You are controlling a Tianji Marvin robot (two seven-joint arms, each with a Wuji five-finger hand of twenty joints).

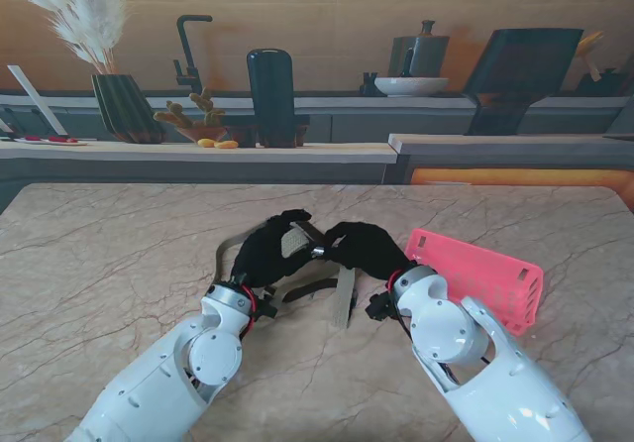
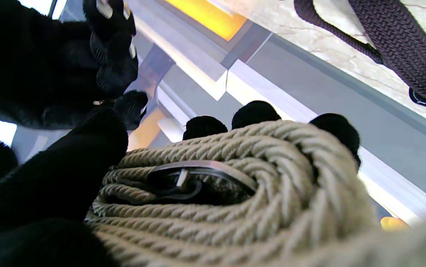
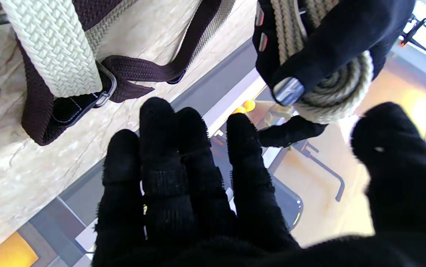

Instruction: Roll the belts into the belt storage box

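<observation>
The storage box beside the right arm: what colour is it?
Pink, with slotted walls; the storage box shows best in the stand view.

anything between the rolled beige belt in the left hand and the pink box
The right hand and its forearm sit between the left hand, which holds the rolled beige belt, and the pink box to the right. Bare table lies around them. The other belts lie nearer to me, off that line.

Stand view: high behind the shoulders, looking down and forward over the marble bench [image 1: 119, 264] to a back counter. Left wrist view: very close, along gloved fingers [image 2: 253, 113] across a coiled beige belt [image 2: 235, 207]. Right wrist view: close, along its own fingers [image 3: 164, 155]; it shares that coil with the other two.
</observation>
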